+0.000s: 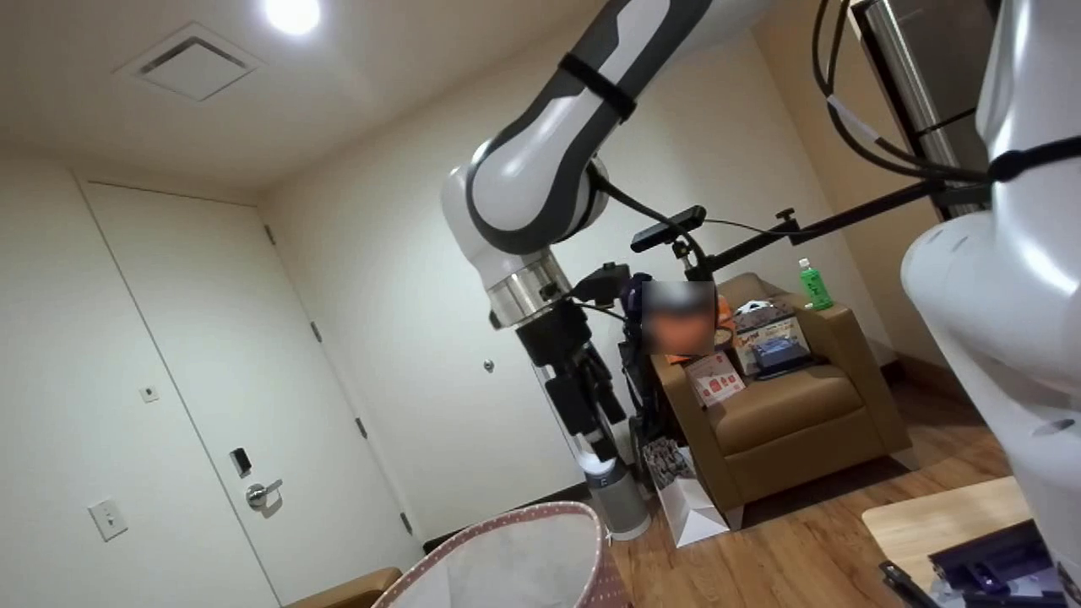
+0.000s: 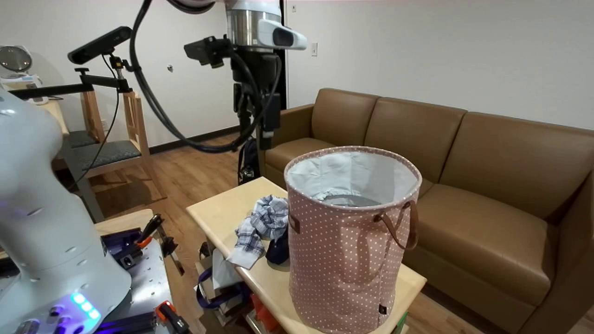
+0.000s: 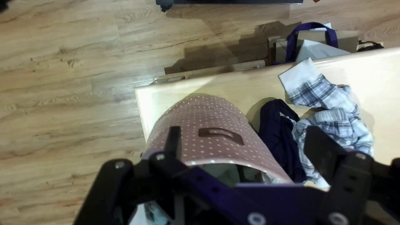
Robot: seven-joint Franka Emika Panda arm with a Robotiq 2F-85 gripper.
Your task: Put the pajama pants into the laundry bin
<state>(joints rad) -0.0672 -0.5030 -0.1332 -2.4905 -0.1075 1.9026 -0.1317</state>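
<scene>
"What sits nearest the laundry bin (image 2: 343,269)?"

"A navy cloth, just beside the bin. The gripper (image 3: 247,145) is farther off, up in the air, with the jaws spread wide apart."

"And the pajama pants (image 3: 347,126)?"

"Crumpled on the table (image 2: 222,211) that carries the bin, with the navy cloth between (so that cloth is what lies in the way)."

"Do the views agree?"

"The wrist view shows more of the navy cloth; in an exterior view the bin covers part of it. Lower than the bin there's a purple strap (image 3: 291,50). In an exterior view a brown sofa (image 2: 492,232) stands behind the bin; well past it, again in an exterior view, an armchair (image 1: 794,473) bears a green bottle (image 1: 814,285)."

"Any lettering?"

"A small dark tag (image 2: 383,309) low on the bin and the bottle's label, both too small to read."
</scene>
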